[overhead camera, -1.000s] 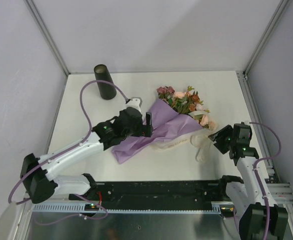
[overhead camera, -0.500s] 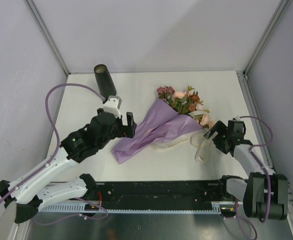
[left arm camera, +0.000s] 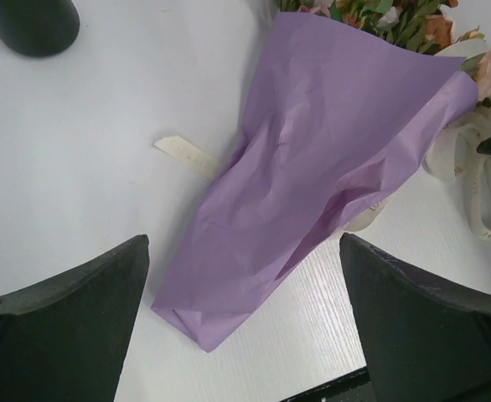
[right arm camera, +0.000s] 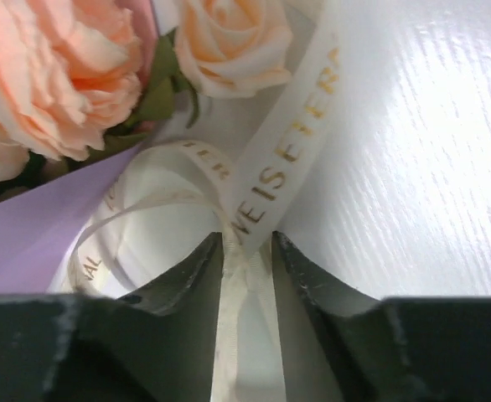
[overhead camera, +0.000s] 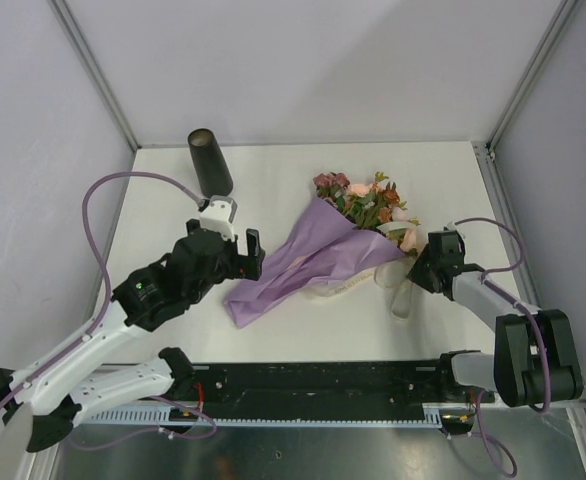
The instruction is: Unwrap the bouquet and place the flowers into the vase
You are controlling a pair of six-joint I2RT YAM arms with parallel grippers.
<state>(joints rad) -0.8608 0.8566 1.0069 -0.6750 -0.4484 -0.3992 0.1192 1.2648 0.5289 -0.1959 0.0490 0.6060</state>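
Vase point(overhead camera: 210, 160) first: it stands upright, black and narrow, ahead and a little to the left of my left gripper point(left arm camera: 244, 243), well apart from everything else. That gripper hangs with its fingers spread wide and holds nothing. The bouquet point(overhead camera: 318, 258) lies flat on the table point(overhead camera: 453, 180), with its folded foot between my fingertips and the flowers point(overhead camera: 373, 205) fanning out ahead and to the right. The lilac paper point(left arm camera: 338, 142) looks thin and creased. I judge it light, soft and apt to slide on the smooth white top, so pinning it near the foot should serve better than tugging at it. Further right, my right gripper point(right arm camera: 247, 243) sits low beside the rose heads. Its fingers are drawn in on the cream ribbon point(right arm camera: 283, 159), pinching a strand that runs straight ahead into the loops around the wrap. The ribbon seems limp and slick — a hold close to those loops would waste less slack. The stems are probably stiff enough to lift at mid-length, but the blooms would crush, so I would grip the stalks and not the heads.
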